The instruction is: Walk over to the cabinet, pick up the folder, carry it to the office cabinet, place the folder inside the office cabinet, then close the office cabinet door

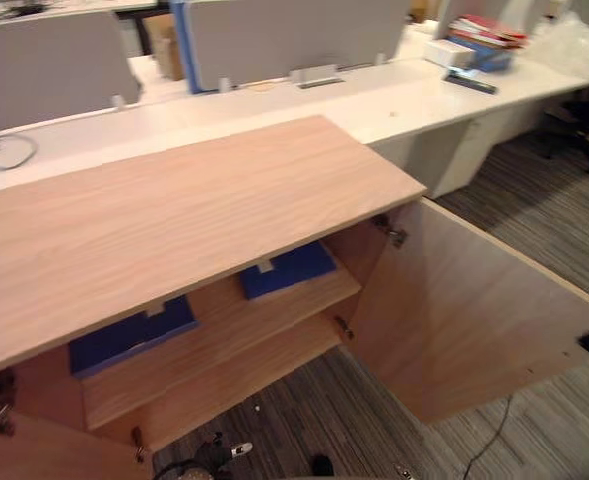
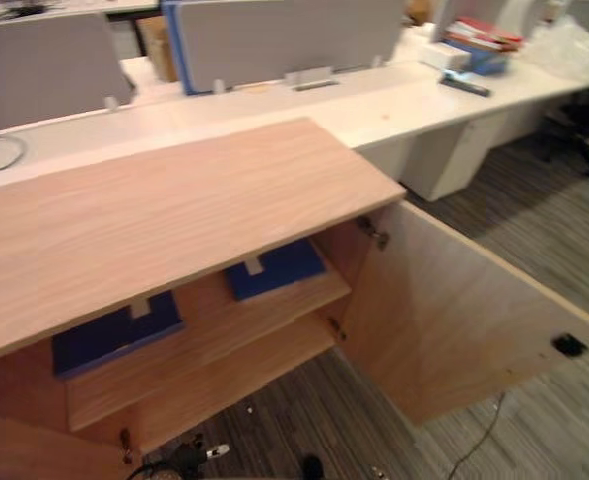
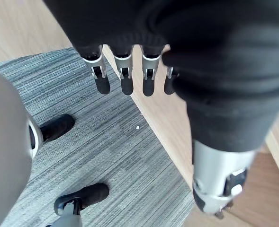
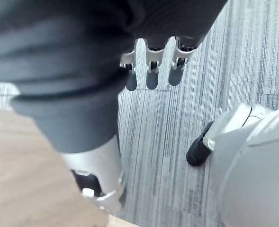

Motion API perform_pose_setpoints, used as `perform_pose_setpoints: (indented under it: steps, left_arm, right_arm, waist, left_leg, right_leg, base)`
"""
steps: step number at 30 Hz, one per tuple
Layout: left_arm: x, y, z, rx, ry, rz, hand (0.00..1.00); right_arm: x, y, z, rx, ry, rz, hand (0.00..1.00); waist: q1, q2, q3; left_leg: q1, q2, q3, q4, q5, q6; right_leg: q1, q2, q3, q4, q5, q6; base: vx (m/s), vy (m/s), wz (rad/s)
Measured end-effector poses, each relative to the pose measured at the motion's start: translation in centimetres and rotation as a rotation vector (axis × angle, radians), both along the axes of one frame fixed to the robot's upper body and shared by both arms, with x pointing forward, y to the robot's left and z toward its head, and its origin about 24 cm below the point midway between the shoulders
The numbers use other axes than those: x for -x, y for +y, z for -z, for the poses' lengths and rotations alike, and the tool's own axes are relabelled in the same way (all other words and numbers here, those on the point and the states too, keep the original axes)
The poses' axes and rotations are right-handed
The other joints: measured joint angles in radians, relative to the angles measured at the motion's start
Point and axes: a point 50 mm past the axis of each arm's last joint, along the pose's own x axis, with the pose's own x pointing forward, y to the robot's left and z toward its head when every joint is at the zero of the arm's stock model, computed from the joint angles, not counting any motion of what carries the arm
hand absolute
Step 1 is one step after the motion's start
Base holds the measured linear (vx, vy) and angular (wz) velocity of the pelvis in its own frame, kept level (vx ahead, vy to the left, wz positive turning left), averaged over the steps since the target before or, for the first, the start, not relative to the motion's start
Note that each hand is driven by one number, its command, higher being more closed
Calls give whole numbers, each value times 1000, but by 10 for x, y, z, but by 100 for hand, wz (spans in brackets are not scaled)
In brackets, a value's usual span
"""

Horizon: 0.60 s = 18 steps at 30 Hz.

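A low wooden office cabinet (image 1: 174, 220) stands right in front of me with both doors swung open. Its right door (image 1: 474, 310) juts out over the carpet, and the left door (image 1: 34, 450) shows at the lower left. Two blue folders lie flat on the upper shelf, one to the left (image 1: 129, 335) and one to the right (image 1: 289, 268). My left hand (image 3: 125, 75) hangs over the carpet beside a wooden panel, fingers straight, holding nothing. My right hand (image 4: 151, 71) also hangs down with relaxed fingers and is empty, with a wooden panel close by.
Behind the cabinet runs a long white desk (image 1: 404, 95) with grey partition screens (image 1: 294, 35). A stack of books (image 1: 484, 35) lies at the back right. A dark chair (image 1: 574, 120) stands on the grey carpet (image 1: 534, 200) to the right.
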Motion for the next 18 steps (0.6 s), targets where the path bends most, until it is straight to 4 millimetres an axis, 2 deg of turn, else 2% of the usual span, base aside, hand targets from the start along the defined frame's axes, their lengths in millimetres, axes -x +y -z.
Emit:
perform_pose_setpoints:
  steps: [2, 5, 6, 9, 13, 14, 17, 18]
  left_arm:
    - [0, -4, 0, 3, 3, 23, 0]
    - [-4, -11, 0, 15, -1, 51, 0]
    - [-7, -16, -1, 19, -8, 74, 0]
    - [-12, -29, -2, 30, -23, 169, 0]
    - [-8, -35, -1, 36, -17, 219, 0]
    - [-7, -35, 0, 37, -17, 219, 0]
    - [-12, -33, -2, 40, -39, 171, 0]
    - [-13, -29, -3, 43, -50, 129, 0]
  right_arm:
    - [6, -8, -1, 20, 4, 85, 0]
    - [11, -12, -1, 27, 5, 160, 0]
    - [13, -13, -1, 23, 6, 192, 0]
    - [22, -7, 1, -13, 7, 303, 0]
    - [18, -3, 0, -6, -12, 346, 0]
    - [13, -5, -1, 6, -28, 354, 0]
    - [-21, -23, -17, 97, -168, 383, 0]
    - [-46, -33, -32, 154, -269, 367, 0]
  waist:
    - [-9, 5, -3]
    - [-14, 12, -5]
    - [-24, 13, -6]
    - [-36, 15, -5]
    - [-42, 17, 6]
    - [-42, 17, 15]
    - [-36, 15, 58]
    - [-33, 15, 68]
  left_leg:
    - [3, 5, 33, 39, -26, 2]
    - [11, 7, 32, 55, -47, 5]
    - [11, 6, 31, 57, -51, 5]
    - [11, 4, 26, 79, -68, 12]
    - [10, -2, 26, 91, -73, 16]
    - [8, -4, 29, 97, -75, 19]
    - [-4, -1, 92, 138, -97, 25]
    - [-18, 13, 155, 156, -112, 35]
  right_leg:
    - [0, 9, 44, -5, 7, -1]
    - [7, 13, 65, -6, 8, 0]
    - [8, 12, 65, -6, 8, 0]
    - [19, 4, 63, -8, 8, 1]
    - [15, -5, 65, -2, 8, 2]
    - [10, -7, 69, 4, 9, 3]
    - [-29, -4, 126, 33, 21, 20]
    - [-56, -3, 137, 24, 14, 18]
  base:
    - [53, -5, -68]
    - [70, -18, -36]
    - [54, -8, -7]
    - [3, -1, 2]
    - [-37, 4, 1]
    - [-59, 7, -12]
    - [-106, 12, -60]
    - [-153, -2, -110]
